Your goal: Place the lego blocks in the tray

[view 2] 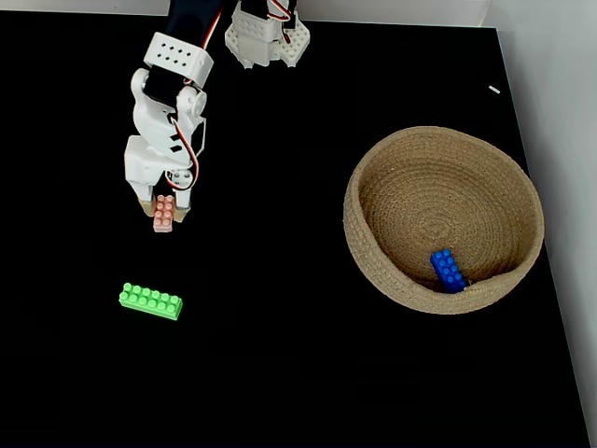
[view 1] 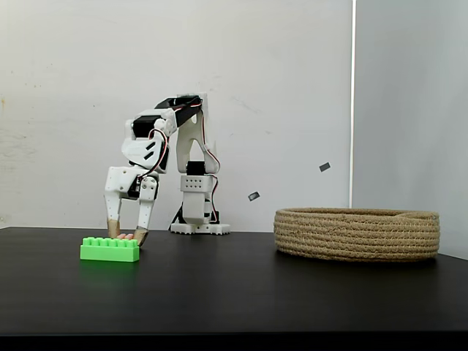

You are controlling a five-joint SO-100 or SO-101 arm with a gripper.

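Black table (view 2: 308, 373): I see gripper (view 2: 163, 214) down with fingers closed on pink brick (view 2: 164, 213); blue brick (view 2: 447, 271) in tray (view 2: 373, 252); green brick (view 2: 150, 301) nearby.

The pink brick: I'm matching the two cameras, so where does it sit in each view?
Side fixed view: pink brick low left, just behind the green brick, between the gripper tips.
Top-down fixed view: pink brick upper left, at the gripper.
Shared landmark: rope tray, at right in both.
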